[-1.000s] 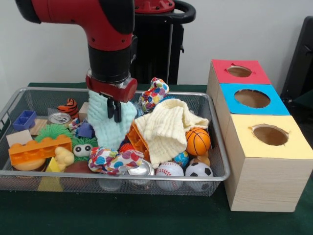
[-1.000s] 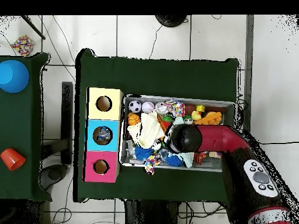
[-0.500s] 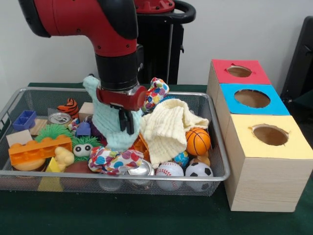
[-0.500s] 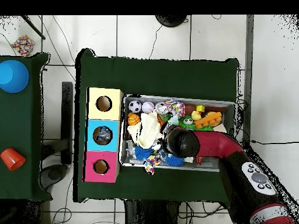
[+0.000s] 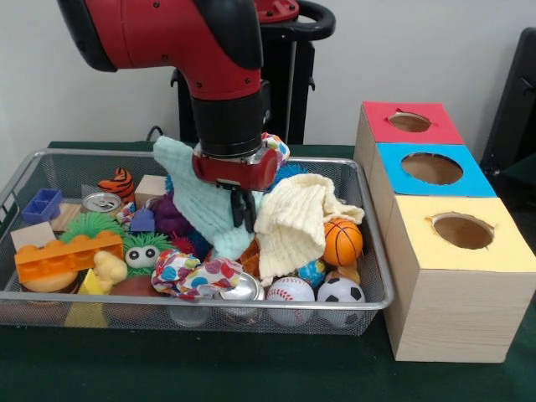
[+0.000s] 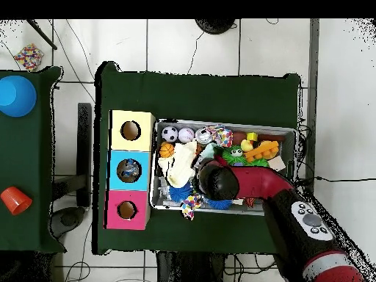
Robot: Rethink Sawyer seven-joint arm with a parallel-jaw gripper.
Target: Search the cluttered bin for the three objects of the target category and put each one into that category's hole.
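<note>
Front view: mint cloth (image 5: 203, 197) between fingers (image 5: 244, 209)

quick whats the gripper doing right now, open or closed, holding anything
Gripper: closed on the pale mint-green knitted cloth, still touching the clutter in the silver wire-mesh bin.

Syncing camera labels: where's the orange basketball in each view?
Front view: the small orange basketball lies at the right end of the silver wire mesh bin, beside the cream knitted cloth.
Overhead view: basketball at the bin's left end, nearest the yellow-topped wooden box.
Shared landmark: that yellow-topped box.
</note>
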